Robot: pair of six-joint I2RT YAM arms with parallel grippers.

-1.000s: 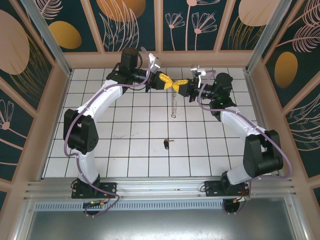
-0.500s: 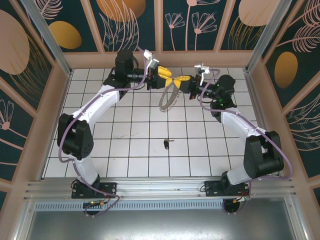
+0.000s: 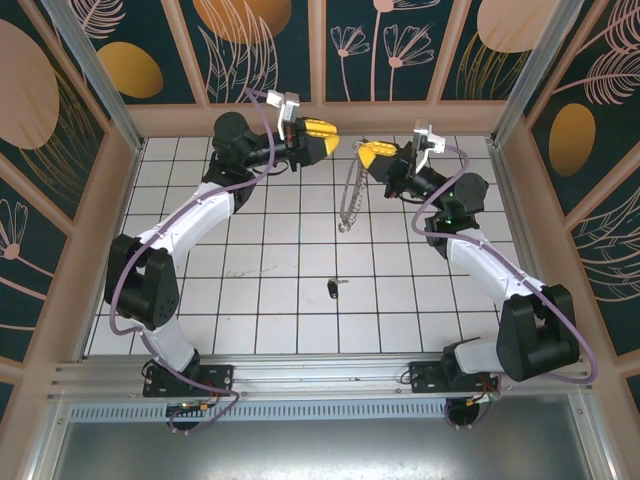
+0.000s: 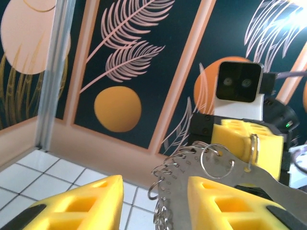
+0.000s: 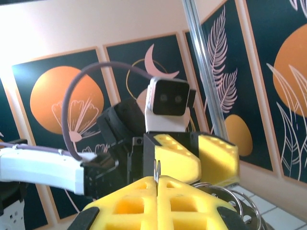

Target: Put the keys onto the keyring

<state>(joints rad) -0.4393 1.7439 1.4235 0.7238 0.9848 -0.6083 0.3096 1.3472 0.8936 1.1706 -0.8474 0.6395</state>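
Note:
The key, black-headed with a short silver blade, lies flat on the white tiles mid-table, away from both arms. The keyring hangs as a thin chain of loops from my right gripper, which is raised at the back and shut on its top ring. My left gripper faces it from the left, open and empty. In the left wrist view the keyring shows as a metal strip strung with small rings, just beyond my open left gripper.
Peach walls with dark floral panels close in the tiled floor at the back and sides. Aluminium posts stand at the back corners. A metal rail runs along the near edge by the arm bases.
The left gripper has opened, let go of the keyring and drawn back to the left. The right gripper has moved right with the ring, which now hangs straight down.

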